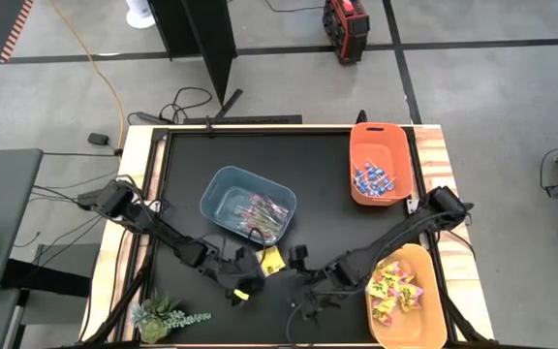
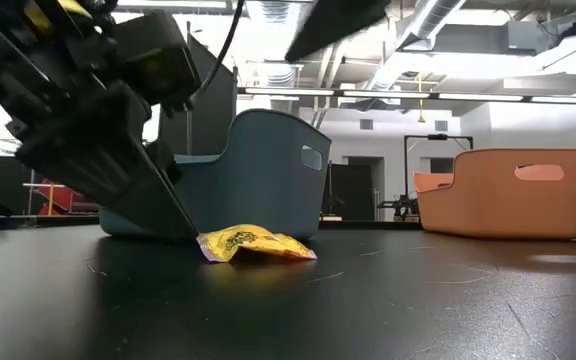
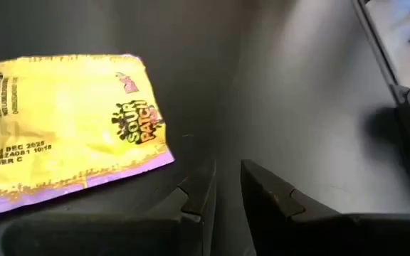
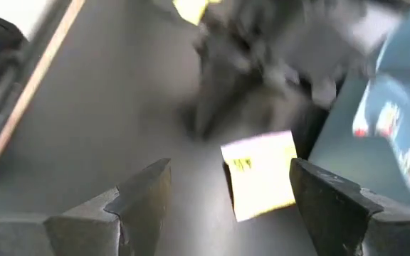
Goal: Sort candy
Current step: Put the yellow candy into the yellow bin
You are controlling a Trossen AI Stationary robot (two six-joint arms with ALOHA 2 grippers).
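Here the yellow packet (image 3: 62,128) lies flat beside the left gripper (image 3: 226,188).

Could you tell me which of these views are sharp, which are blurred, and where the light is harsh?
High view: evenly lit and sharp. Low view: bright ceiling lights behind, so the blue-grey bin and the dark arm look backlit; the yellow packet is clear. Left wrist view: packet print legible, the fingers in shadow. Right wrist view: smeared by blur, only the packet stands out.

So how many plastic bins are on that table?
3: a blue-grey bin near the middle, an orange bin at the far right, a light orange bin at the near right. None seems hidden.
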